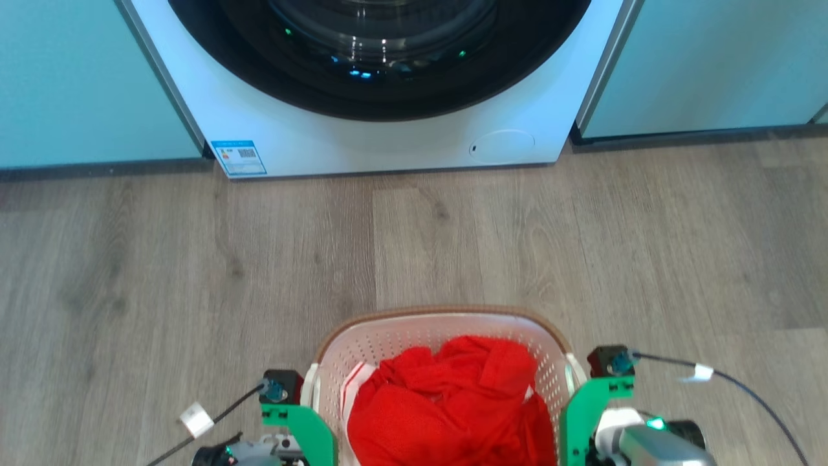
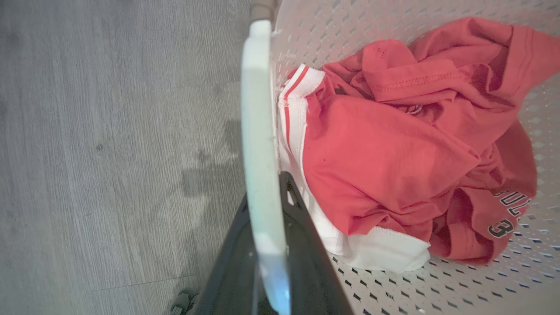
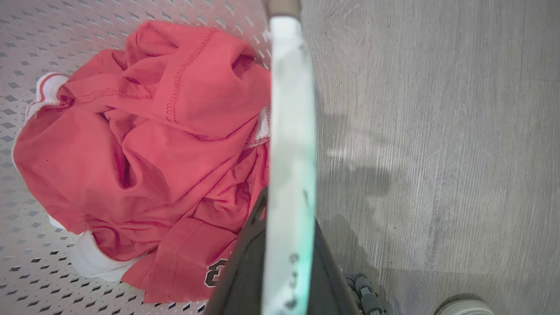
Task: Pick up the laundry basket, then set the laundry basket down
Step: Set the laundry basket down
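Fingers [image 2: 308, 245] of your left gripper [image 2: 265, 197] and right gripper [image 3: 288, 197] are clamped on the laundry basket's [image 1: 388, 340] side handles [image 2: 258, 109], basket low before the washing machine [image 1: 388, 149], so move both arms together, level, grip tight.

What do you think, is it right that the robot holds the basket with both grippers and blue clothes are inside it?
Not quite. The clothes in the laundry basket are red, not blue, as the head view shows. The rest is right: the left gripper and the right gripper are each shut on it.
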`<state>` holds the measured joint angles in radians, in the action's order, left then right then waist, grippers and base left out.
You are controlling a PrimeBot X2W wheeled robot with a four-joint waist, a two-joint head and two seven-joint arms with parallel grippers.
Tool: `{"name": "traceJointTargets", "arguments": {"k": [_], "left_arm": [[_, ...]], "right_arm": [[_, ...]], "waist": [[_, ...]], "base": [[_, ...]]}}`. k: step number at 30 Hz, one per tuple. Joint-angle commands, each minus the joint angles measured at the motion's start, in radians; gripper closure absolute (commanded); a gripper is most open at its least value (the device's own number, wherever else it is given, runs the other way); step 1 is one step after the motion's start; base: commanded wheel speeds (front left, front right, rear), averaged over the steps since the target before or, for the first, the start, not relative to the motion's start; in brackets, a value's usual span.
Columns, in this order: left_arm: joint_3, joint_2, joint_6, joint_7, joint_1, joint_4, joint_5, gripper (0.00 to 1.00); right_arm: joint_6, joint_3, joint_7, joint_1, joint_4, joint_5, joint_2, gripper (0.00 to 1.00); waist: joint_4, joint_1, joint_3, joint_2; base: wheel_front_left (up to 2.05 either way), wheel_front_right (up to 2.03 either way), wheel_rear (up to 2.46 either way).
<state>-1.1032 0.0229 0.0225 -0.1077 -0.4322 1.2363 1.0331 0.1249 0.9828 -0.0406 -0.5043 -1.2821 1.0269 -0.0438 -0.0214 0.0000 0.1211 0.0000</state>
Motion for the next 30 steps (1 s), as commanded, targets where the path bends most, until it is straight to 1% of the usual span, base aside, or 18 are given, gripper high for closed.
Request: {"name": "traceJointTargets", "arguments": {"k": [1,15,16,17,23,30], "left_arm": [[0.009,0.027,0.011,-0.019,-0.064,0.007,0.01,1.0],[0.015,0.028,0.007,-0.06,-0.207,0.032,0.005,1.0],[0.017,0.031,0.006,-0.067,-0.238,0.035,0.004,1.0],[0.017,0.031,0.006,-0.067,-0.238,0.035,0.004,1.0],[0.023,0.037,0.006,-0.082,-0.339,0.041,-0.003,1.0],[0.027,0.04,0.008,-0.1,-0.452,0.045,-0.012,1.0]], "right_arm": [[0.006,0.015,-0.024,-0.046,0.002,0.005,-0.006,1.0],[0.006,0.015,-0.06,-0.183,-0.006,0.005,-0.006,1.0],[0.006,0.014,-0.066,-0.21,-0.007,0.002,-0.006,1.0],[0.006,0.014,-0.066,-0.21,-0.007,0.002,-0.006,1.0],[0.006,0.004,-0.082,-0.296,-0.008,-0.01,-0.006,1.0],[0.006,-0.059,-0.093,-0.391,-0.008,-0.075,-0.008,1.0]], "waist": [[-0.001,0.0,0.015,0.0],[0.0,0.0,0.153,0.0],[0.0,0.0,0.185,0.0],[0.0,0.0,0.185,0.0],[-0.001,0.0,0.293,0.0],[0.0,0.0,0.422,0.0]], "base": [[0.0,0.0,0.0],[0.0,0.0,0.0],[0.0,0.0,0.0],[0.0,0.0,0.0],[0.0,0.0,0.0],[0.0,0.0,0.0]]}}
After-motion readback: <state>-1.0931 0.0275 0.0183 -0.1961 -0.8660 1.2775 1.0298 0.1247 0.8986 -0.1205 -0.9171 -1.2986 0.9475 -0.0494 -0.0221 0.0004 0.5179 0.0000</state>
